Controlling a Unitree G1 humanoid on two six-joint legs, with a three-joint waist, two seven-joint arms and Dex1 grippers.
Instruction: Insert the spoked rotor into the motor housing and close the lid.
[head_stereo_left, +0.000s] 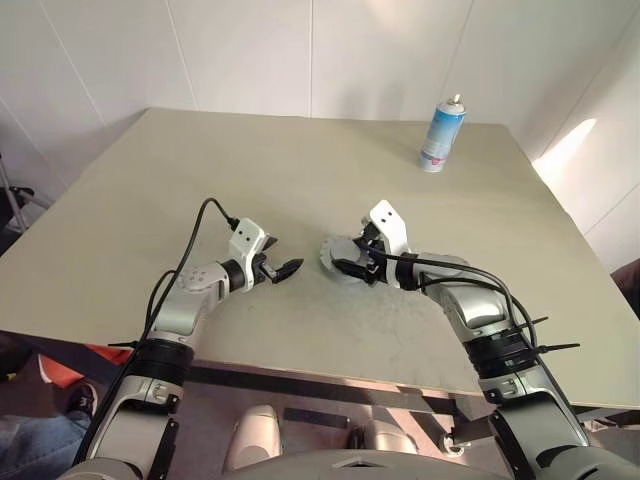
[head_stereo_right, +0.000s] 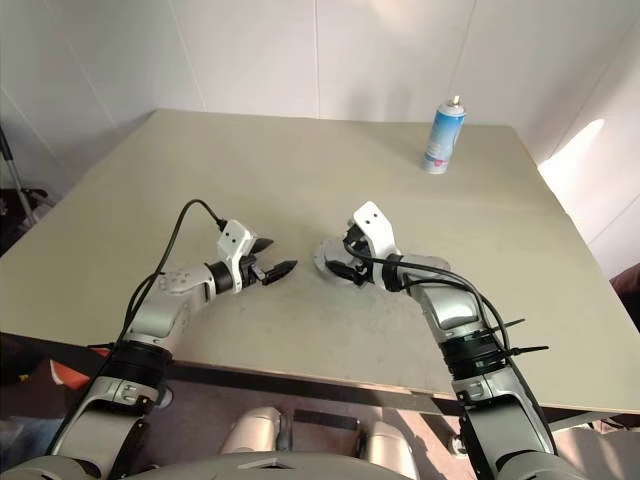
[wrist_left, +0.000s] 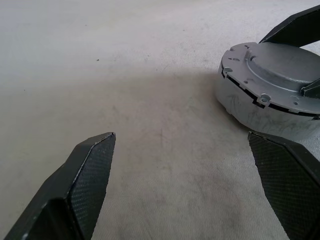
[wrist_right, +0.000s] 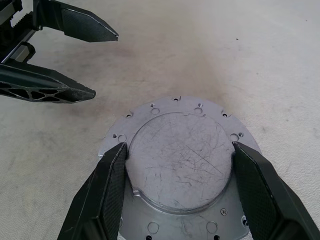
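Matte beige table (head_stereo_left: 300, 170), scratched round metal lid (wrist_right: 182, 155).

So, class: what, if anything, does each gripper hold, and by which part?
The right gripper grips the lid by the sides of its raised centre. The left gripper is open, holding nothing.

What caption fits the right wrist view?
Right gripper straddling the lid seated on the motor housing, left gripper open nearby.

Both arms are reaching inward over the desk (head_stereo_left: 120, 220).
The left tool (head_stereo_left: 287, 268) is hanging wide open just beside the lid (wrist_right: 180, 160); the right tool (wrist_right: 177, 165) is straddling that lid's raised centre, fingers (wrist_right: 112, 185) touching it.
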